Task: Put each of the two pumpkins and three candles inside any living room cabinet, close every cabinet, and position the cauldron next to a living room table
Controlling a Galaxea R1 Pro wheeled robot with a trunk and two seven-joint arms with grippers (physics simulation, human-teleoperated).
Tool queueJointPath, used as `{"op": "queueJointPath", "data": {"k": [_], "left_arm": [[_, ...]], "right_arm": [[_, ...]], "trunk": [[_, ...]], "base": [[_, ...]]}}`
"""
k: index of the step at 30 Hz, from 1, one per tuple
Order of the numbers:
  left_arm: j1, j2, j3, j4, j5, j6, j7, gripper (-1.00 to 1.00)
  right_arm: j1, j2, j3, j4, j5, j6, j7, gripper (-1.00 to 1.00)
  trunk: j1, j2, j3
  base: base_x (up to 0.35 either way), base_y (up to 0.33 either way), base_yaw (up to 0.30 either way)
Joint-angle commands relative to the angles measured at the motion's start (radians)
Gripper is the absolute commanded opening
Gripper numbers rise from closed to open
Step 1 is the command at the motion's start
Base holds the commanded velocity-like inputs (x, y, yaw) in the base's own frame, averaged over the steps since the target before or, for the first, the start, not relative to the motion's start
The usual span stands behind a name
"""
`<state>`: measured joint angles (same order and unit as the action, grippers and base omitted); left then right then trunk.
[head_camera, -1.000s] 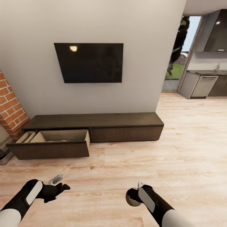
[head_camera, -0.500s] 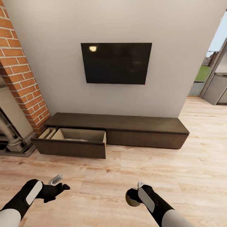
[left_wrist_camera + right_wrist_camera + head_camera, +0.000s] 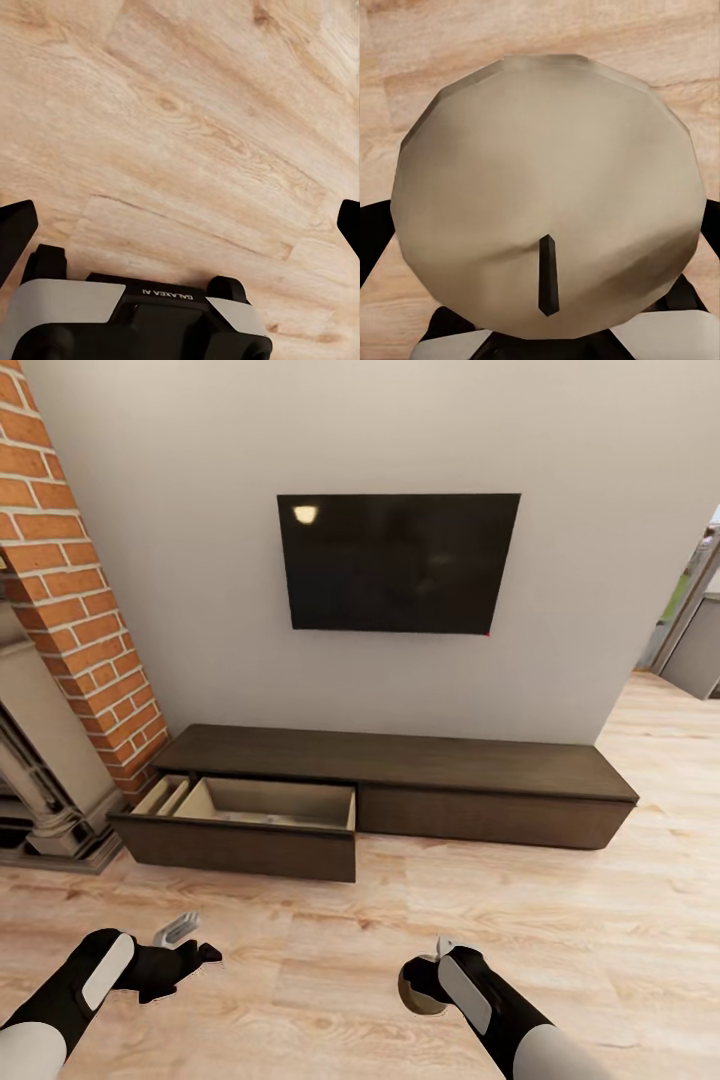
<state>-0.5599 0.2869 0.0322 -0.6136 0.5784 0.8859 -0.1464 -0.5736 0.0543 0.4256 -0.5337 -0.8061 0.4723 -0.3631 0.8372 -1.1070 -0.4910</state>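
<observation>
Beige stubby candle [image 3: 547, 195] looks light, rigid and a bit slick, so the right hand [image 3: 428, 982] clenching its round sides over the floor [image 3: 600, 920] seems right; left hand [image 3: 185, 950] hangs released.

Blk arms w/ white upper sleeves, grey forearm panels; wrist marked "GALAXEA".

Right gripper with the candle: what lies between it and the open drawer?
In the head view, only bare wooden floor lies between the right gripper, shut on the candle, and the open drawer of the cabinet.
</observation>
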Motion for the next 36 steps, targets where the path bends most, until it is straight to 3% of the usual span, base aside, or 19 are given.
{"op": "queueJointPath", "data": {"k": [1, 11, 19, 36], "left_arm": [[0.000, 0.000, 0.000, 0.000, 0.000, 0.000, 0.000, 1.00], [0.000, 0.001, 0.000, 0.000, 0.000, 0.000, -0.001, 1.00], [0.000, 0.002, 0.000, 0.000, 0.000, 0.000, -0.001, 1.00], [0.000, 0.002, 0.000, 0.000, 0.000, 0.001, -0.002, 1.00]], "right_arm": [[0.000, 0.000, 0.000, 0.000, -0.002, -0.001, 0.000, -1.00], [0.000, -0.001, -0.001, 0.000, -0.003, 0.000, 0.001, -1.00], [0.000, -0.001, -0.002, 0.000, -0.004, -0.001, 0.001, -1.00], [0.000, -0.001, -0.002, 0.000, -0.003, 0.000, -0.001, -1.00]], "trunk": [[0.000, 0.000, 0.000], [0.000, 0.000, 0.000], [0.000, 0.000, 0.000], [0.000, 0.000, 0.000]], "base": [[0.260, 0.236, 0.000], [0.262, 0.234, -0.007], [0.262, 0.234, -0.182], [0.212, 0.265, -0.005]]}}
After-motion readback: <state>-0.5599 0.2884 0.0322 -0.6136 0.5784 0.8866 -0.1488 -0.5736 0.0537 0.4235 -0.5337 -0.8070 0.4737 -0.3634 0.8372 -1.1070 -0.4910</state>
